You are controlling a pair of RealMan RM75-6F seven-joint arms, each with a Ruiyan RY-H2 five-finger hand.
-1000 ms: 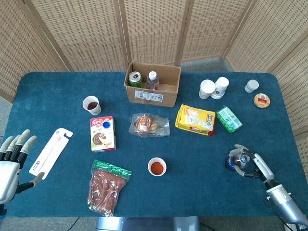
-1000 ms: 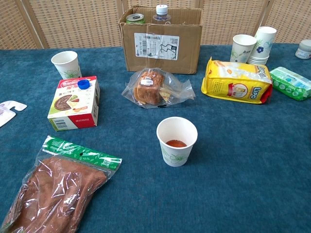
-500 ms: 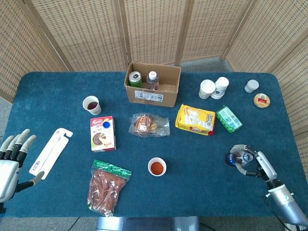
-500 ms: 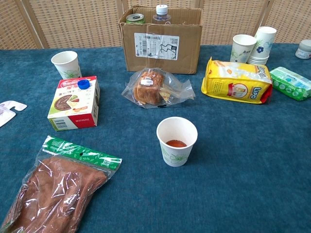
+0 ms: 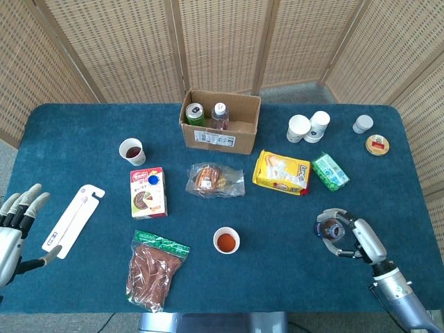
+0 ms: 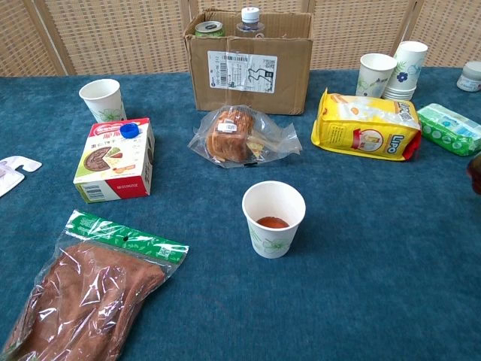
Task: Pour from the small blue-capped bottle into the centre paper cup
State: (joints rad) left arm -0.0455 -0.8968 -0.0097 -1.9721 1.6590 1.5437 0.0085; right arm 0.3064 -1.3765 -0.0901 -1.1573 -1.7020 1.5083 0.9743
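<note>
The right hand [image 5: 345, 234] is at the right front of the table [image 5: 76, 125] with its fingers curled around the small bottle [image 5: 329, 229], which it holds; the bottle's cap and contents are not clearly resolved in the head view, and in the chest view only a dark sliver appears at the right edge. The left hand [image 5: 15, 225] is at the table's left front edge with its fingers extended and spread apart, holding nothing; its thumb lies just beside the lower end of a white packaged toothbrush [image 5: 71, 220]. The centre paper cup [image 6: 273, 218] stands upright in the middle front of the table, containing a small amount of reddish-brown liquid, and is well apart from the right hand, to that hand's left. A loose blue cap [image 6: 129, 129] rests on a snack box [image 6: 115, 160] at the left. The yellow snack bag [image 6: 370, 125] carries lettering that reads approximately "Lipo". The cardboard box [image 6: 248, 58] at the rear bears a white shipping label with barcodes; its text is too small to read.
</note>
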